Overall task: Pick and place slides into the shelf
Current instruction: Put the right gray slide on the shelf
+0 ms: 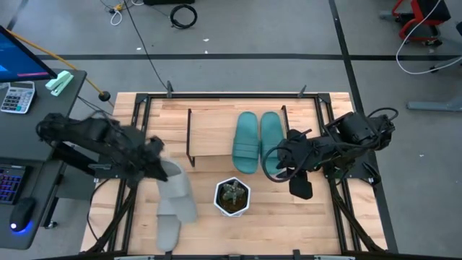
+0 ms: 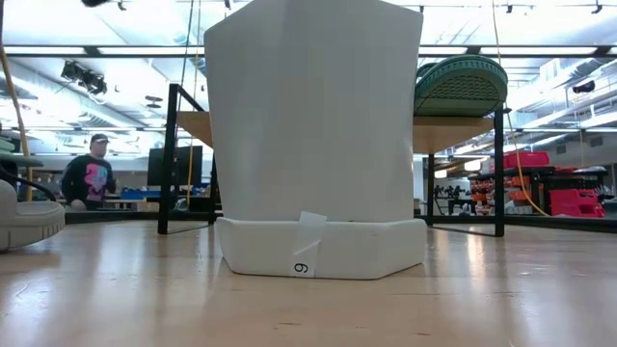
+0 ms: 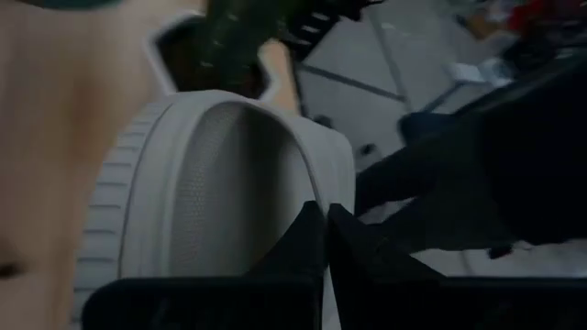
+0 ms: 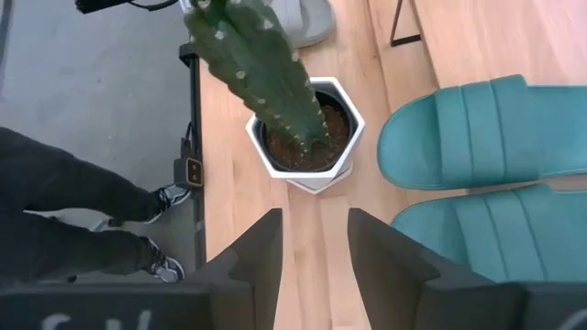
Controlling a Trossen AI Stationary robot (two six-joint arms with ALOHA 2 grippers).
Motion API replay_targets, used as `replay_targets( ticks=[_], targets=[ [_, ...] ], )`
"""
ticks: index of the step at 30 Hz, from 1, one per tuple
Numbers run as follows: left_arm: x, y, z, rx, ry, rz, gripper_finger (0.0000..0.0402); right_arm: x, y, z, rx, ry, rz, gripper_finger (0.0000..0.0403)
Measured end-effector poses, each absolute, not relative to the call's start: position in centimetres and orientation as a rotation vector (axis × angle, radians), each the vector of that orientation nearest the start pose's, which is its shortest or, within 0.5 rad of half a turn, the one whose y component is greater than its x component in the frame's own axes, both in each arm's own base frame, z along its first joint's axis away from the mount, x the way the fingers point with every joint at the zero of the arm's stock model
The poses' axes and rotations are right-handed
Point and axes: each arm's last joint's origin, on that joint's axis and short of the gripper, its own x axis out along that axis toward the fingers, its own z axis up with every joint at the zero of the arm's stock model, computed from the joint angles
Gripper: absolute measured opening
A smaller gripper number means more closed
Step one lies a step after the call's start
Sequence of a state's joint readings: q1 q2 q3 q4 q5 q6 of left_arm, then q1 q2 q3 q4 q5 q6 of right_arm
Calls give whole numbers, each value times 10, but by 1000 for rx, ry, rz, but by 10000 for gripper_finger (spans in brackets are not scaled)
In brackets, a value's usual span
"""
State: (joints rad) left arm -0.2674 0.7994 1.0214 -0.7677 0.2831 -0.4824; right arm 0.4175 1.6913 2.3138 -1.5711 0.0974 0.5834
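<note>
Two teal slides [image 1: 256, 141] lie side by side on the shelf's wooden board [image 1: 209, 133], at its right end; one shows from the low view [image 2: 461, 85]. Two grey slides lie left of the white pot: one [image 1: 180, 193] at my left gripper [image 1: 160, 167], the other [image 1: 170, 230] nearer the table's near edge, partly under the first. My left gripper [image 3: 327, 229] is shut on the first grey slide [image 3: 211, 183]. My right gripper [image 1: 297, 182] is open and holds nothing. It hovers right of the pot, with the teal slides [image 4: 477, 128] beside it. My left gripper pinches the grey slide's side rim [image 3: 341, 188] between its two fingers, one finger [image 3: 307, 252] on the dotted inner face and one outside. It comes from the table's left side. Whether the slide is lifted clear, I cannot tell.
A white hexagonal pot [image 1: 232, 196] with a cactus [image 4: 252, 64] stands in the table's near middle, between the two grippers, and fills the low view [image 2: 313, 125]. The left part of the shelf board is bare. A person [image 2: 89, 178] sits in the room beyond.
</note>
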Motion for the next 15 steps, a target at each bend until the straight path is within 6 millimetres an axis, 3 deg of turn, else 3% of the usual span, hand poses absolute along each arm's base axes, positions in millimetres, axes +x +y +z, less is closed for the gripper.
replay_targets(
  ticks=[8,15],
  targets=[
    [111,-22,410,-333,618,-275,7,247,114,479,293,959,3,132],
    [139,-11,432,-245,643,-327,7,247,114,479,290,958,5,132]
  ],
)
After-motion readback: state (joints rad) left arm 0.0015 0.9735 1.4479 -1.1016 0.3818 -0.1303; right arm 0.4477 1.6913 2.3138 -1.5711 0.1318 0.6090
